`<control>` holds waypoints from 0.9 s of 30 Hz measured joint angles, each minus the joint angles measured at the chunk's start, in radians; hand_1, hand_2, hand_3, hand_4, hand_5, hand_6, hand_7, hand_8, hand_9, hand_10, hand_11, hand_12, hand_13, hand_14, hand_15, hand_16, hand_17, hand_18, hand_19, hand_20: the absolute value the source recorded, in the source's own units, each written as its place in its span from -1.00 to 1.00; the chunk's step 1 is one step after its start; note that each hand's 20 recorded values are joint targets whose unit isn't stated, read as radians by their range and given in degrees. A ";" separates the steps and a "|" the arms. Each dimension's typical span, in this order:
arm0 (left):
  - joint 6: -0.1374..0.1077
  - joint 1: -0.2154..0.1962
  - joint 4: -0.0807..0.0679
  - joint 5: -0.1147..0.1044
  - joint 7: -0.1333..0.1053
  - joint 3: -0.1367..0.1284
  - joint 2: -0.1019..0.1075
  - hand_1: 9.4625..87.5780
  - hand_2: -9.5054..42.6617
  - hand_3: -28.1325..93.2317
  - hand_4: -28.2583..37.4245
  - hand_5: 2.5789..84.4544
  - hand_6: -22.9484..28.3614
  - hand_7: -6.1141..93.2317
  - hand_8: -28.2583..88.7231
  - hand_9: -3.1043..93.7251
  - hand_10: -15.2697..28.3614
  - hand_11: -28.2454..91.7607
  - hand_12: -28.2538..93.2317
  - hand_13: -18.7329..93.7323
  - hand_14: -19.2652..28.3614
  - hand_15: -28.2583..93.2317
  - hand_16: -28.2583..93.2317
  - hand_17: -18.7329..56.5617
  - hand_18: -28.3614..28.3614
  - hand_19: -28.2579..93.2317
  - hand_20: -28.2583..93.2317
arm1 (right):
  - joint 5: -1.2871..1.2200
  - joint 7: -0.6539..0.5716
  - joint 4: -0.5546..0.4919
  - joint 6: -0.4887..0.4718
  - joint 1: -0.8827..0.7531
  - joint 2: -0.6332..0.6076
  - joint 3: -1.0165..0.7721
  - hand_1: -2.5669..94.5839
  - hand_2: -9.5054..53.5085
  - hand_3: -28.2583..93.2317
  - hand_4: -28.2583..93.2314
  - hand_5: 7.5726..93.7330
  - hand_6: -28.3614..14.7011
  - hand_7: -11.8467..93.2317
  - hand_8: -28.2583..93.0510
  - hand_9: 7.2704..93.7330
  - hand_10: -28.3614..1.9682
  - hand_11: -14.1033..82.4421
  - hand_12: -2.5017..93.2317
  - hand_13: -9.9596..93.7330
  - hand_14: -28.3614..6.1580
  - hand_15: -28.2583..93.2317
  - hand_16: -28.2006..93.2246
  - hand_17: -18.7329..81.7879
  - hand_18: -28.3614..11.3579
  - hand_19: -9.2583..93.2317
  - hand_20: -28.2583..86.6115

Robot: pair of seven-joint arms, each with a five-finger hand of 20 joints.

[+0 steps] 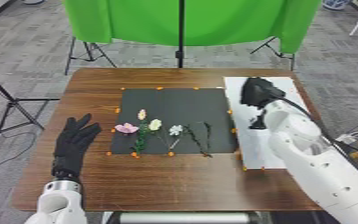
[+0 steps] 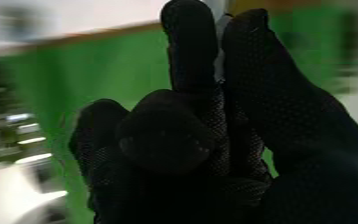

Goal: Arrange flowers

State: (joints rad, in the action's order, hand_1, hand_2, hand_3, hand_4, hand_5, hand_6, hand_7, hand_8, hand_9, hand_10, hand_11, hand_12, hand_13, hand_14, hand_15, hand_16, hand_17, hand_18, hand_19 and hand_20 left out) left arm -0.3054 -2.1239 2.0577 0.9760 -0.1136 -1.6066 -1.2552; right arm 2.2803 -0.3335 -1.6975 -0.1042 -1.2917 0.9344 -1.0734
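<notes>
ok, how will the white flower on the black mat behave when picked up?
Probably light: the white flower is a small bloom on a thin stem. Held low, it may droop, since the bloom sits at one end. The stem's foot lies near that of the pale yellow flower, so both might drag.

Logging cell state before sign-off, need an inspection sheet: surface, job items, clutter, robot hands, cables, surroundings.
Surface: brown table with dark mat and, to its right, white sheet.
Job's things: pink flower, pale yellow flower and white flower lying on the mat, among green stems.
Clutter: small orange markers along the mat's edges.
Robot hands: left robot hand open, left of the mat; right robot hand over the white sheet, pinching a thin pale item, identity unclear.
Cables: dark cable along the right arm.
Surroundings: green cloth beyond the table; tripod at left.
</notes>
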 measured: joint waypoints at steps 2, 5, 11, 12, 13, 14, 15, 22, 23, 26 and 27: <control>0.000 0.002 0.000 0.000 0.000 0.002 0.000 -0.77 -0.16 0.45 -1.00 0.01 0.06 -0.71 -0.63 0.05 0.32 -0.21 -0.35 0.01 0.45 -0.29 -0.50 -0.30 0.46 -0.29 -0.13 | -0.009 0.043 -0.017 -0.005 0.032 0.013 0.053 0.26 -1.00 0.42 -0.80 0.59 0.34 -0.35 -0.36 0.91 0.31 -0.49 -0.17 0.92 0.55 0.49 0.00 0.68 -0.14 1.00 0.53; 0.000 0.003 0.000 0.000 0.000 0.002 0.000 -0.77 -0.16 0.45 -1.00 0.01 0.07 -0.71 -0.63 0.03 0.32 -0.21 -0.35 0.01 0.45 -0.29 -0.50 -0.30 0.46 -0.29 -0.13 | -0.011 0.077 -0.016 -0.016 0.068 0.054 0.111 0.25 -1.00 0.42 -0.80 0.58 0.34 -0.35 -0.37 0.89 0.26 -0.47 -0.19 0.91 0.52 0.48 0.00 0.65 -0.16 1.00 0.53; 0.000 0.003 0.000 0.000 0.000 0.002 -0.002 -0.77 -0.17 0.45 -1.00 0.01 0.07 -0.71 -0.63 0.04 0.32 -0.20 -0.35 0.01 0.45 -0.29 -0.49 -0.30 0.46 -0.29 -0.13 | 0.012 0.089 -0.013 -0.096 0.074 0.124 0.149 0.20 -1.00 0.41 -0.79 0.50 0.34 -0.34 -0.40 0.80 0.13 -0.39 -0.27 0.88 0.49 0.49 0.01 0.62 -0.18 1.00 0.52; 0.000 0.003 0.000 0.000 0.000 0.002 -0.003 -0.77 -0.17 0.45 -1.00 0.01 0.07 -0.71 -0.63 0.04 0.32 -0.20 -0.35 0.01 0.45 -0.29 -0.49 -0.30 0.46 -0.29 -0.13 | 0.016 0.091 -0.013 -0.113 0.072 0.125 0.153 0.19 -1.00 0.41 -0.79 0.49 0.33 -0.35 -0.40 0.78 0.10 -0.39 -0.28 0.88 0.48 0.49 0.01 0.62 -0.18 1.00 0.52; 0.000 0.003 0.000 0.000 0.000 0.002 -0.003 -0.77 -0.17 0.46 -1.00 0.01 0.07 -0.71 -0.63 0.04 0.32 -0.20 -0.35 0.01 0.45 -0.29 -0.49 -0.30 0.46 -0.29 -0.13 | 0.020 0.092 -0.014 -0.126 0.070 0.125 0.158 0.19 -1.00 0.40 -0.79 0.48 0.33 -0.35 -0.40 0.76 0.08 -0.38 -0.29 0.87 0.48 0.49 0.01 0.62 -0.18 1.00 0.52; 0.000 0.003 0.000 0.000 0.000 0.002 -0.003 -0.77 -0.17 0.46 -1.00 0.02 0.07 -0.70 -0.63 0.04 0.33 -0.20 -0.35 0.01 0.46 -0.29 -0.49 -0.30 0.46 -0.29 -0.12 | 0.022 0.092 -0.014 -0.132 0.066 0.124 0.161 0.17 -1.00 0.39 -0.77 0.46 0.33 -0.36 -0.41 0.73 0.04 -0.35 -0.34 0.87 0.48 0.49 0.00 0.62 -0.18 1.00 0.51; 0.000 0.003 0.000 0.000 0.000 0.002 -0.003 -0.77 -0.17 0.46 -1.00 0.02 0.07 -0.70 -0.63 0.04 0.33 -0.20 -0.35 0.01 0.46 -0.29 -0.49 -0.30 0.46 -0.29 -0.13 | 0.025 0.092 -0.014 -0.135 0.063 0.122 0.164 0.15 -1.00 0.39 -0.78 0.44 0.32 -0.37 -0.41 0.70 0.02 -0.32 -0.38 0.86 0.48 0.50 0.00 0.61 -0.18 1.00 0.51; 0.000 0.003 0.000 0.000 0.000 0.002 -0.004 -0.77 -0.18 0.46 -1.00 0.02 0.07 -0.71 -0.63 0.05 0.33 -0.20 -0.35 0.01 0.45 -0.29 -0.49 -0.31 0.46 -0.29 -0.13 | 0.035 0.095 -0.014 -0.155 0.041 0.110 0.170 -0.11 -1.00 0.53 -0.79 0.29 0.35 -0.41 -0.68 0.55 -0.04 -0.30 -0.49 0.83 0.43 0.51 -0.01 0.59 -0.20 1.00 0.51; 0.000 0.003 0.000 0.000 0.000 0.002 -0.004 -0.77 -0.18 0.46 -1.00 0.02 0.06 -0.71 -0.63 0.05 0.33 -0.20 -0.35 0.01 0.45 -0.29 -0.49 -0.31 0.46 -0.29 -0.13 | 0.035 0.095 -0.014 -0.159 0.040 0.110 0.169 -0.13 -1.00 0.52 -0.79 0.27 0.35 -0.42 -0.68 0.53 -0.04 -0.30 -0.49 0.83 0.43 0.51 -0.01 0.59 -0.20 1.00 0.51; 0.000 0.003 0.000 0.000 0.002 0.001 -0.004 -0.77 -0.18 0.46 -1.00 0.02 0.06 -0.71 -0.63 0.04 0.33 -0.20 -0.35 0.01 0.45 -0.29 -0.49 -0.31 0.46 -0.29 -0.13 | 0.036 0.097 -0.014 -0.163 0.036 0.110 0.163 -0.17 -1.00 0.52 -0.78 0.22 0.33 -0.44 -0.69 0.50 -0.07 -0.31 -0.49 0.83 0.42 0.51 -0.01 0.59 -0.21 1.00 0.51; 0.000 0.003 0.000 0.000 0.002 0.001 -0.004 -0.77 -0.18 0.46 -1.00 0.02 0.06 -0.70 -0.63 0.04 0.33 -0.20 -0.35 0.01 0.45 -0.29 -0.49 -0.31 0.47 -0.29 -0.13 | 0.036 0.097 -0.014 -0.164 0.034 0.110 0.161 -0.18 -1.00 0.52 -0.78 0.21 0.32 -0.46 -0.69 0.50 -0.08 -0.31 -0.49 0.83 0.42 0.51 -0.01 0.59 -0.21 1.00 0.51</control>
State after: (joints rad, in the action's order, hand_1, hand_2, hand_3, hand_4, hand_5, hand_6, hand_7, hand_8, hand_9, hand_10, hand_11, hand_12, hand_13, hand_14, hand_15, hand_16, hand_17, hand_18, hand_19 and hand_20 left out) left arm -0.3052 -2.1212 2.0575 0.9760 -0.1117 -1.6052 -1.2588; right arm 2.3166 -0.2368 -1.7118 -0.2683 -1.2573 1.0443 -0.9128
